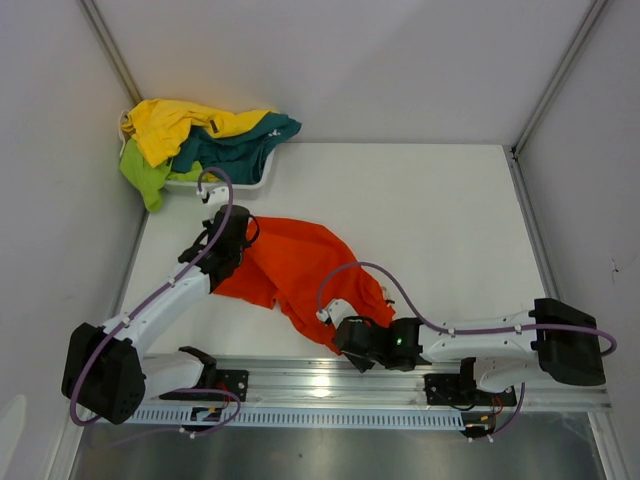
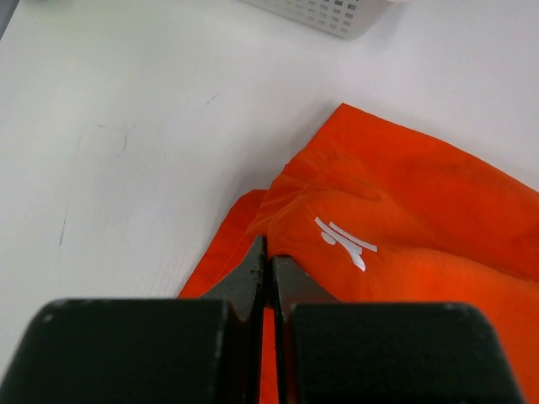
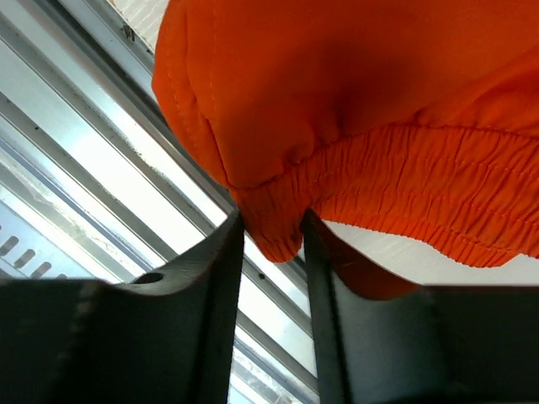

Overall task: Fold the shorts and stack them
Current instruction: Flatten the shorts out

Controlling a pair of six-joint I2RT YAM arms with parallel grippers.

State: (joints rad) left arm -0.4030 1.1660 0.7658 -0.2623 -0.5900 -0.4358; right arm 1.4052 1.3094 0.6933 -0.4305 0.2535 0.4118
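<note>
With left gripper (image 2: 268, 252), pinching a fold of orange shorts (image 1: 300, 262); with right gripper (image 3: 271, 231), nipping the waistband above the rail (image 3: 101, 109). Spread on table (image 1: 430, 220) between both. Heaped in basket (image 1: 250, 183) back left: yellow pair (image 1: 160, 125), teal pair (image 1: 240, 150), green pair (image 1: 145, 178).

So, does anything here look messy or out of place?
Yes. The orange shorts lie crumpled, their waistband held at the table's near edge, above the metal rail, by the right end effector. In the far-left corner, lime-green shorts hang over the white basket's rim.
</note>
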